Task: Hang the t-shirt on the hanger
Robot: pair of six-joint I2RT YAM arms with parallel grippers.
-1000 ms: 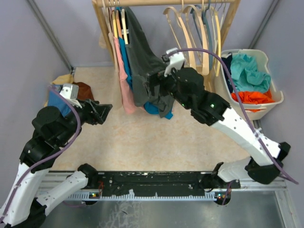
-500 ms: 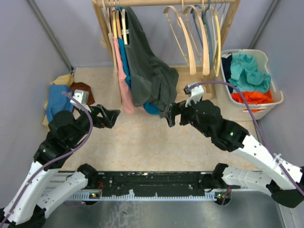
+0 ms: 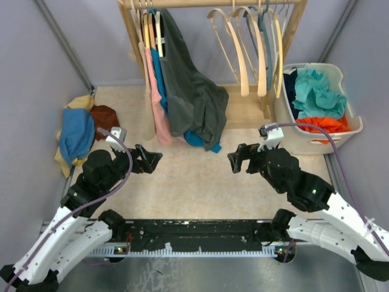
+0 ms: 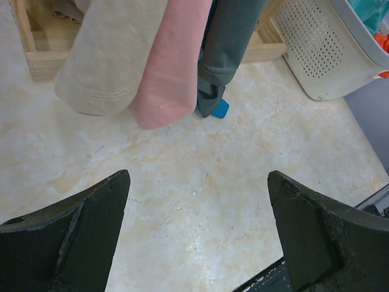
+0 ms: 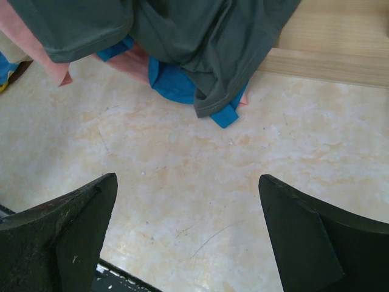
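Since a second ago both arms have drawn back toward the near edge. The right gripper (image 3: 236, 157), which was up against the t-shirt (image 3: 191, 100), now sits well apart from it, jaws wide and empty. The left gripper (image 3: 152, 159) has spread fully and also holds nothing. The t-shirt hangs from a hanger (image 3: 159, 29) on the far rack (image 3: 213, 3), beyond both grippers, between a pink garment (image 3: 159, 118) and bare hangers. Both wrist views show its hem bunched over a blue shirt (image 5: 176, 82); the left wrist view shows the basket (image 4: 316, 55) wall.
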